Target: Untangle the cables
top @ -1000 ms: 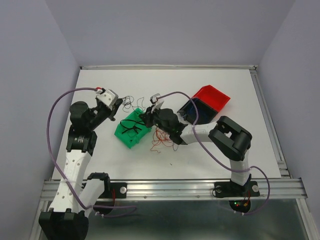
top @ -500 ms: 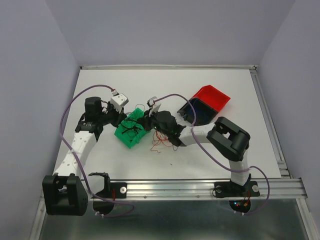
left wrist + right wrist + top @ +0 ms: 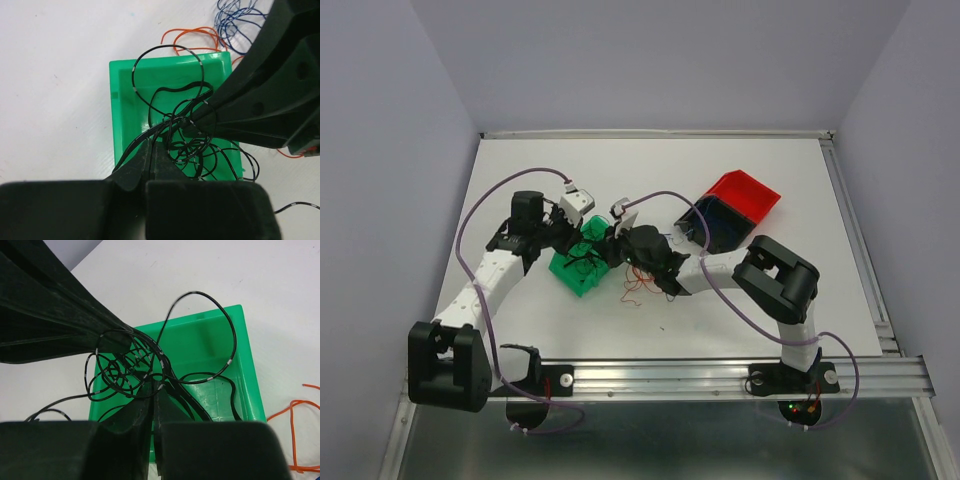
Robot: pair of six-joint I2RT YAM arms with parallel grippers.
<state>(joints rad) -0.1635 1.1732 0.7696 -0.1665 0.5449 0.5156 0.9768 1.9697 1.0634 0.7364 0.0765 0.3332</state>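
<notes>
Closing in from both sides on a knot in the green bin.

Spread across a white tabletop, with a red bin and a dark blue bin side by side at right. Swung inward within the last second, bringing the left tool tip to tip with the right tool. Both pressed together, each apparently pinching strands of the black cables coiled inside that bin. Left loose just beside it: red cables and blue cables. Probably poised for a pull apart.
</notes>
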